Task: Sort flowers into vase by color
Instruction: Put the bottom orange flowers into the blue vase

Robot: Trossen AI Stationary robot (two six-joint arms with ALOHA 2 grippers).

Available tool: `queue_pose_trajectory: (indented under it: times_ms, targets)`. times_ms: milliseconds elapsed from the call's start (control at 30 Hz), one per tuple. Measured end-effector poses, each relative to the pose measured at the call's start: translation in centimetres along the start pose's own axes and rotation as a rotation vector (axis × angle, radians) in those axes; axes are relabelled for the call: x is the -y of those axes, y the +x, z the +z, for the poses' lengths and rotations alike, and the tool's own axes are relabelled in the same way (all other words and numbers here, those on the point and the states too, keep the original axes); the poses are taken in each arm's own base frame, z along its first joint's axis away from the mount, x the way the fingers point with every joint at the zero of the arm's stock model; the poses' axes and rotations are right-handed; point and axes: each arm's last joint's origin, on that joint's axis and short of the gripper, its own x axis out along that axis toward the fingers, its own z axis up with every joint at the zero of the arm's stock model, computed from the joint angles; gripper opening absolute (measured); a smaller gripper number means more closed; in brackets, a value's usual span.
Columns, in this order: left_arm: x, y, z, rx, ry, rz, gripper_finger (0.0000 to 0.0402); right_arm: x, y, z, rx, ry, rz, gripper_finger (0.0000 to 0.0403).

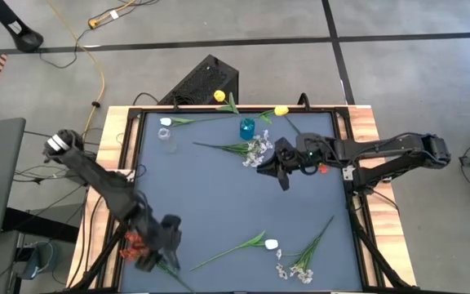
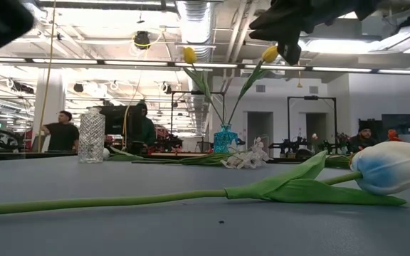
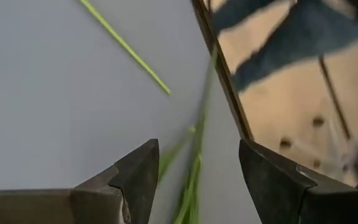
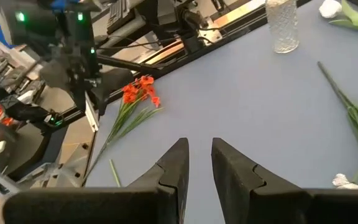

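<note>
The table [image 1: 219,212] presents a flat, matte blue-grey surface inside a dark frame with wooden side rails.

The left gripper [image 1: 160,245] sits at the near left corner of the table. Its dark, wedge-shaped fingers [image 3: 138,177] stand well apart, with a thin green stem passing between them; no contact is visible. The red flower [image 1: 130,242], a cluster of small orange-red blossoms, lies at the table's left edge beside this gripper.

The right gripper [image 1: 269,167] hangs above the middle of the table, near the whitish sprig [image 1: 257,151]. Its fingers [image 4: 173,165] are separated by a narrow gap and hold nothing.

The blue vase [image 1: 247,128], translucent, stands near the far edge and holds two yellow buds [image 2: 190,55] on curving stems. The clear vase [image 1: 166,135], ribbed glass, stands left of it, with a white bud [image 1: 166,122] just beyond. A white tulip [image 1: 270,244] with smooth, pointed leaves and a second sprig [image 1: 300,263] lie near the front edge.
</note>
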Motion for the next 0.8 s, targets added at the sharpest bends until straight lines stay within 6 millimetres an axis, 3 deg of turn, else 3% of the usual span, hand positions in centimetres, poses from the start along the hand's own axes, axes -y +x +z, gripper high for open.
queue_pose_trajectory:
  times_ms: [233,367,567,800]
  targets:
    - [2.2,6.1,-1.5,-0.174,0.149,-0.006,0.021,-0.1,0.0,-0.5,-0.047,-0.02,-0.01,0.0097]
    - [2.5,8.7,-1.7,-0.186,0.202,0.101,0.021,0.1,0.0,-0.7,-0.067,-0.022,-0.021,0.0097]
    - [2.5,10.2,-1.2,-0.178,0.258,0.164,0.021,0.1,0.0,-0.7,-0.066,-0.025,-0.021,0.0097]
    - [2.7,10.3,-2.1,-0.247,0.29,0.182,0.021,0.1,0.0,-0.7,-0.065,-0.048,-0.02,0.0097]
